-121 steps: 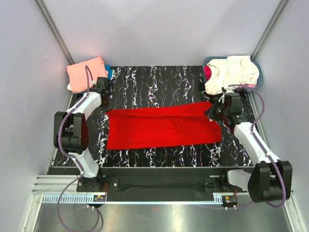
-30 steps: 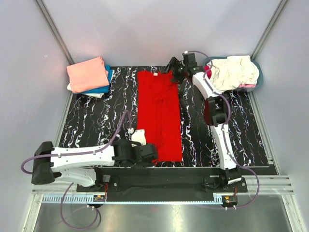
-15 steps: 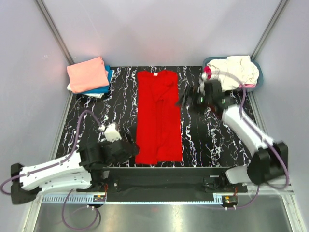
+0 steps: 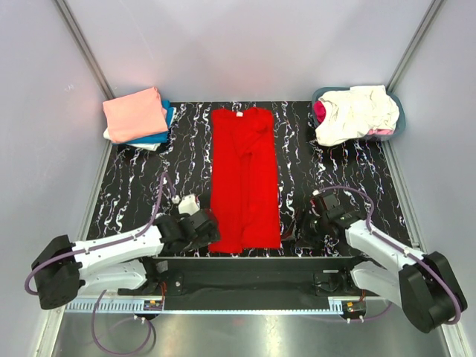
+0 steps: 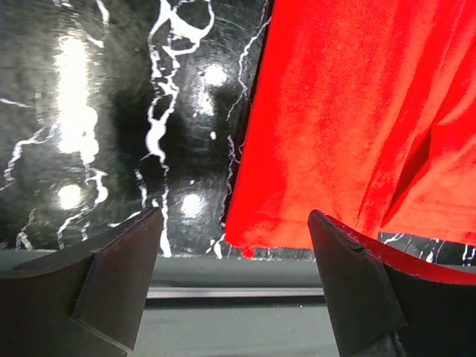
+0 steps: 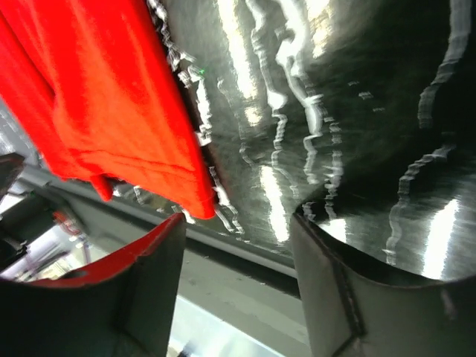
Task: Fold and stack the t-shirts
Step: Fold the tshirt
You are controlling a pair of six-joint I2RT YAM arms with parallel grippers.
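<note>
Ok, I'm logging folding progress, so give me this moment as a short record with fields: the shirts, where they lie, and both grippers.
red t-shirt: flat on the table's middle, folded into a narrow strip, collar at the far end
folded stack: far left corner, salmon-pink on top, blue and white beneath
basket: far right corner, cream shirt heaped in it, magenta shirt at its left edge
left gripper: open, empty, by the red shirt's near left corner
right gripper: open, empty, right of its near right corner, apart from it
</note>
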